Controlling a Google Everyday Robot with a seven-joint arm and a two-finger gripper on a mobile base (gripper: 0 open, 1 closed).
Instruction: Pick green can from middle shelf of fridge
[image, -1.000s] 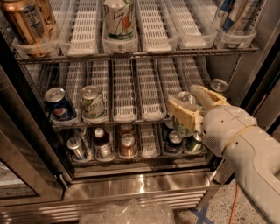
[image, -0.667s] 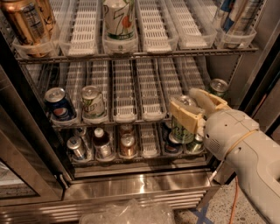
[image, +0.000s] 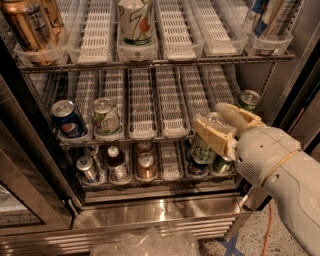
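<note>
A white robot arm reaches from the right into an open fridge (image: 155, 212). Its tan gripper (image: 210, 119) is closed around the green can (image: 201, 150) at the front right end of the middle shelf (image: 142, 120). The can is slim and dark green with mottled yellow-green print and a silver top. A blue can (image: 67, 121) and a pale green can (image: 106, 116) stand at the shelf's left.
</note>
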